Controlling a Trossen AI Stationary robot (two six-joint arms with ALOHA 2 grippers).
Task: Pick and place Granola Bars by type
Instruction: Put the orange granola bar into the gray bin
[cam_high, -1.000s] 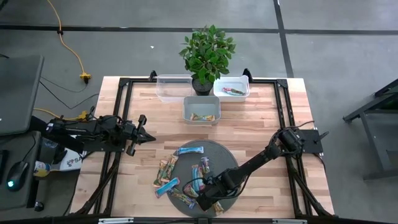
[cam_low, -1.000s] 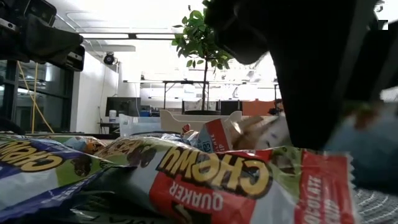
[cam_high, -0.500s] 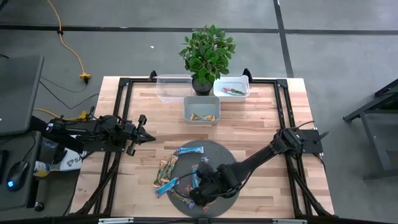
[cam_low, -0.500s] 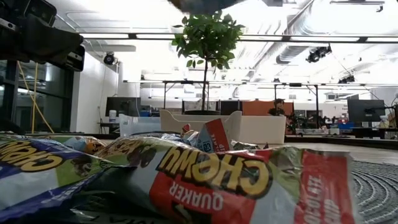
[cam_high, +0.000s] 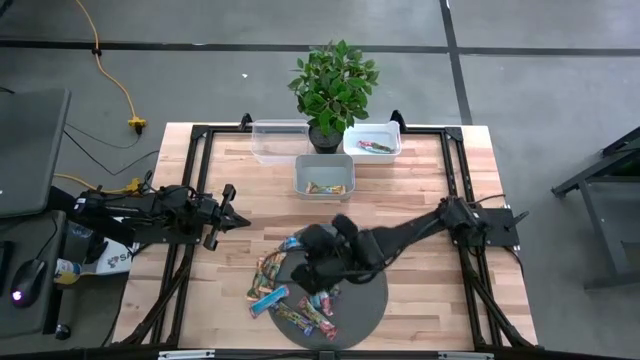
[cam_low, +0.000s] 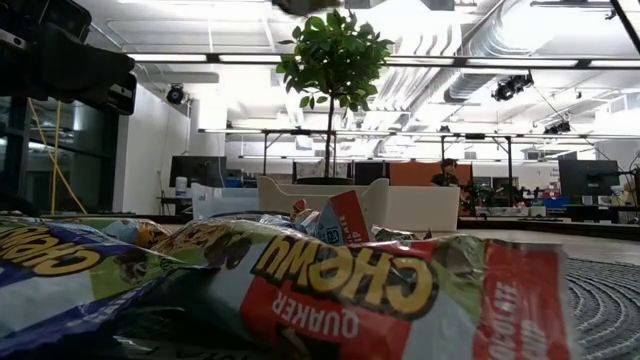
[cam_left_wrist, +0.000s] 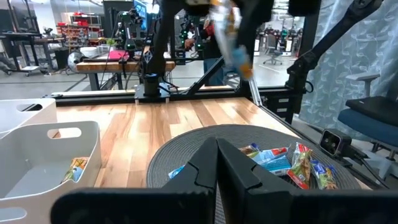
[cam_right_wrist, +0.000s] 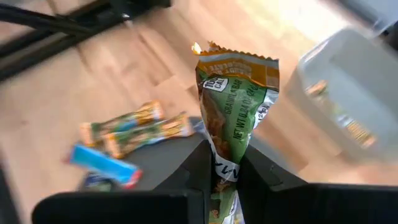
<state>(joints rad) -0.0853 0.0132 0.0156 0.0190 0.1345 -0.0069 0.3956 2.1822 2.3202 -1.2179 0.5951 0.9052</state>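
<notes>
1. The right gripper (cam_right_wrist: 225, 163) is pinching a green and yellow-brown granola bar (cam_right_wrist: 235, 106), which is sticking up between its fingers, clear of the table.
2. In the high view, this gripper (cam_high: 318, 247) is hanging above the far edge of the round dark mat (cam_high: 368, 303), toward the middle of the tabletop (cam_high: 420, 190).
3. The loose granola bars (cam_high: 290, 290) are lying on the mat's left part and on the wood beside it.
4. 3 bins (cam_high: 325, 175) are sitting near the far edge; the middle bin and the right bin (cam_high: 372, 141) are each holding bars.
5. The left gripper (cam_high: 228, 207) is waiting over the left edge, its fingers pressed together on nothing.
</notes>
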